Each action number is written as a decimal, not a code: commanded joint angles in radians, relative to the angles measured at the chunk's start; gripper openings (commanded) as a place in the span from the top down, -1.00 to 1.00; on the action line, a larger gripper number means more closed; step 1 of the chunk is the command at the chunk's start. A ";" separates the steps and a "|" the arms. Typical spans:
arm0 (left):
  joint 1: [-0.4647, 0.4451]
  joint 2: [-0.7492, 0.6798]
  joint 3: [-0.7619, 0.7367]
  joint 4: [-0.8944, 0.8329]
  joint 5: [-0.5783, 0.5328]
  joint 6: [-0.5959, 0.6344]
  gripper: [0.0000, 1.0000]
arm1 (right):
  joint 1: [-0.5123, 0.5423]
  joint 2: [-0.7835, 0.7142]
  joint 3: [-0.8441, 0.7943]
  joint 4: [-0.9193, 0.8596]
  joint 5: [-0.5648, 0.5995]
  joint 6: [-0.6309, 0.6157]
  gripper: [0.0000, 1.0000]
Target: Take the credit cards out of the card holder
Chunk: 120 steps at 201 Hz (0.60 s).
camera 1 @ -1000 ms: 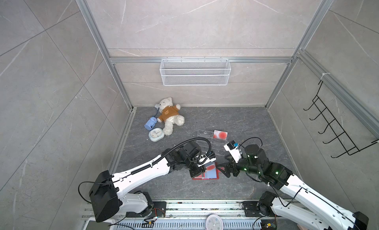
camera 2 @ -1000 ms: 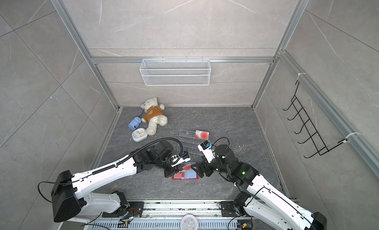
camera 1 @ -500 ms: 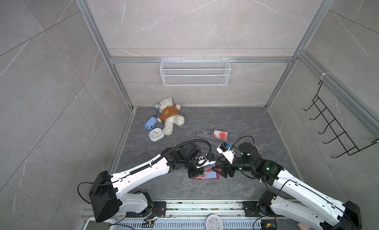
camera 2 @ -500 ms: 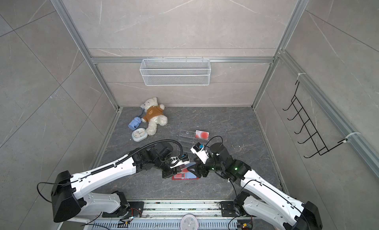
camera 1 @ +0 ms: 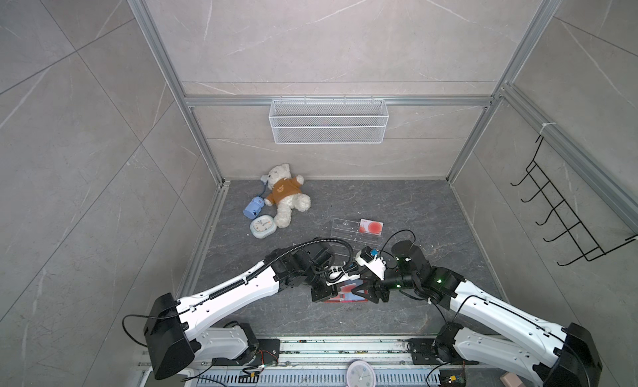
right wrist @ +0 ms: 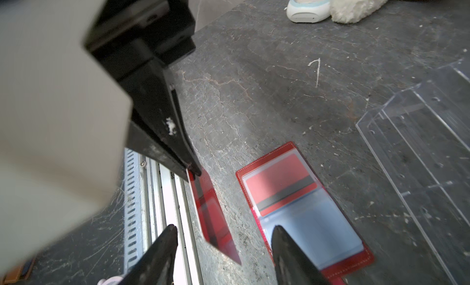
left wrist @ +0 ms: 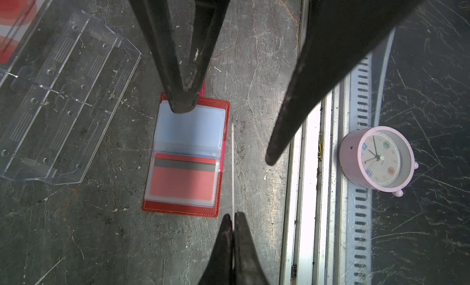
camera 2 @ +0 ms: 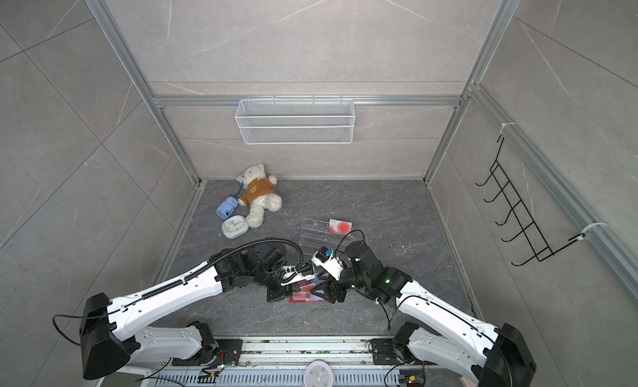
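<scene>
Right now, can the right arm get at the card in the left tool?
Probably yes: the card, pinched by the left tool, sits between the right tool's open fingers, with nothing in between.

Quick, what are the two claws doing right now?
Left gripper: closed, holding a credit card.
Right gripper: open, jaws either side of that card.

card holder (left wrist: 189,128) before rack (camera 1: 345,230), bear (camera 1: 284,195) behind (leftward)
</scene>
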 commanded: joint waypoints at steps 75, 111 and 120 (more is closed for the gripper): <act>-0.007 -0.057 0.012 -0.043 0.016 0.023 0.96 | 0.033 0.043 -0.015 0.104 -0.078 -0.119 0.03; -0.006 -0.059 0.008 -0.046 0.015 0.019 0.96 | 0.032 0.047 -0.012 0.107 -0.106 -0.147 0.21; -0.007 -0.058 0.009 -0.046 0.016 0.019 0.96 | 0.032 0.048 -0.010 0.103 -0.114 -0.152 0.23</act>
